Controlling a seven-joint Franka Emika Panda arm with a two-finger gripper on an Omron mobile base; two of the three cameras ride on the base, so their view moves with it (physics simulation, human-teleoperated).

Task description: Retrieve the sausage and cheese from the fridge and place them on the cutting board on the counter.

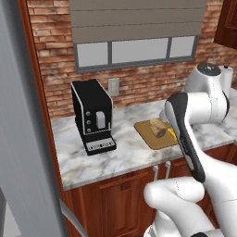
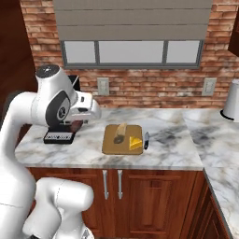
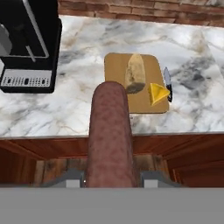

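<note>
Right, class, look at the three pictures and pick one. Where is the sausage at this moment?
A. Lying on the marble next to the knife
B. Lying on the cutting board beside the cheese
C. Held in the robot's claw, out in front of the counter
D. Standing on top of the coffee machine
C: in the hand view the sausage runs up from between the claw tips, short of the cutting board where the cheese lies.

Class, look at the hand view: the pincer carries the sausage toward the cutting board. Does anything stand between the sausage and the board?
Nothing visible does. The sausage hangs before the counter edge, only bare marble counter ahead of the cutting board. Cheese and a bread piece already occupy the board.
</note>
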